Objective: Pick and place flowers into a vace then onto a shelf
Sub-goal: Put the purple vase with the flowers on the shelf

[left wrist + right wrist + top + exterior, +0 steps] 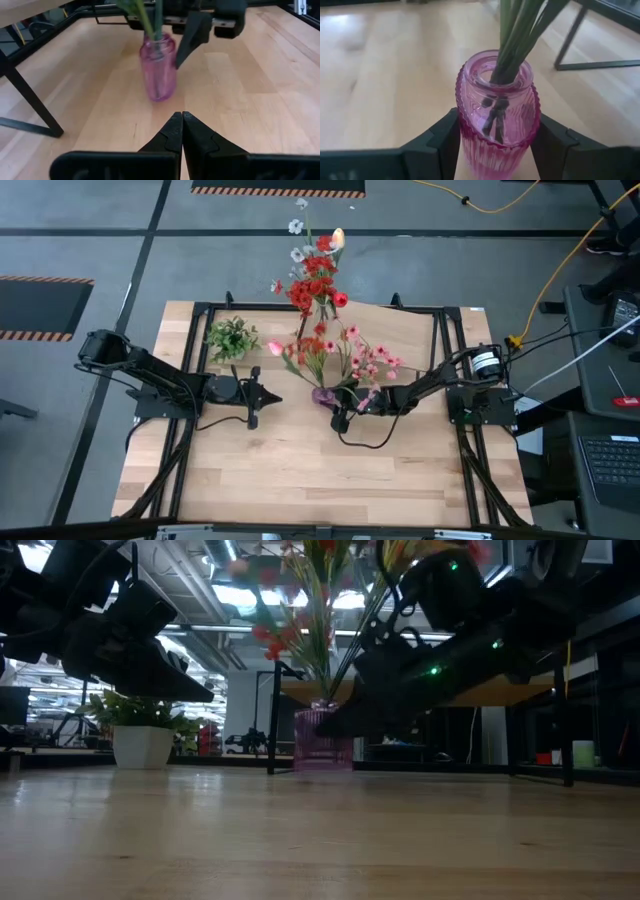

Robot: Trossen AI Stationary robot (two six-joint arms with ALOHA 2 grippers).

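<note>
A ribbed pink glass vase [325, 394] stands upright on the tabletop near the middle. The flowers [318, 280] stick into its mouth by their green stalks [515, 45], and red and pink blooms fan out toward the far edge. My right gripper [497, 150] comes in from the table's right and is closed around the vase's body. My left gripper [181, 122] is shut and empty, hovering left of the vase and pointing at it. The shelf [22, 11] stands on thin black legs over the table's far part. My right gripper pinches the vase's ribbed body [470, 145] below its shoulder, one finger [442, 142] on each side. The fingers come nearly level from the table's right. The vase stands upright with its base on the table [159, 96].
A small white pot with an all-green leafy tuft [232, 337] stands at the far left, near the shelf. The shelf's black legs [30, 100] stand close to the vase on its far side. Bare tabletop [320, 480] lies toward the near edge.
</note>
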